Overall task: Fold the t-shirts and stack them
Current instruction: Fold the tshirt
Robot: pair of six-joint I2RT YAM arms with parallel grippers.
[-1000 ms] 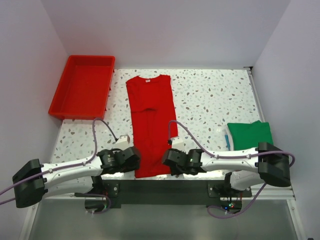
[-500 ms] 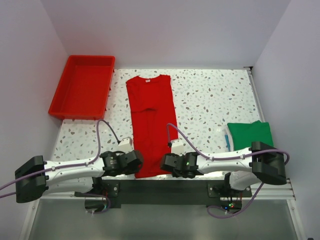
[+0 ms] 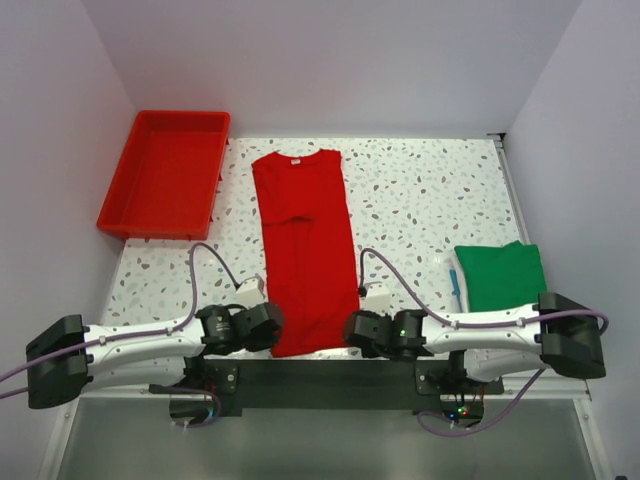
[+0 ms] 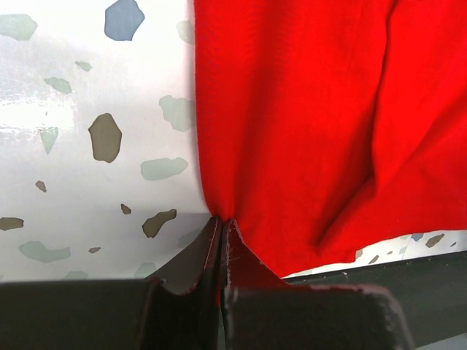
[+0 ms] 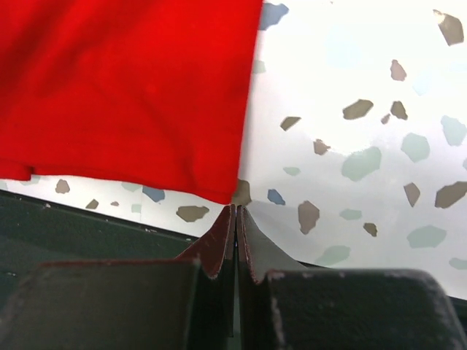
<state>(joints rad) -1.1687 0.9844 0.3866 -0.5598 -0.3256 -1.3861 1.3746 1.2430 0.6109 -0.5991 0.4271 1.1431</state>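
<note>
— Red t-shirt, where is it?
— Flat on the table, collar far (green t-shirt lies folded at right).
— Grippers?
— Left gripper pinches its left edge near the hem. Right gripper is closed at its near right corner; I cannot tell if cloth is caught.

Left gripper has closed from open; its jaws now pinch the near left edge of the red t-shirt. Right gripper has moved rightward off the shirt to its near right corner and closed there; a grip on the cloth cannot be confirmed.
</note>
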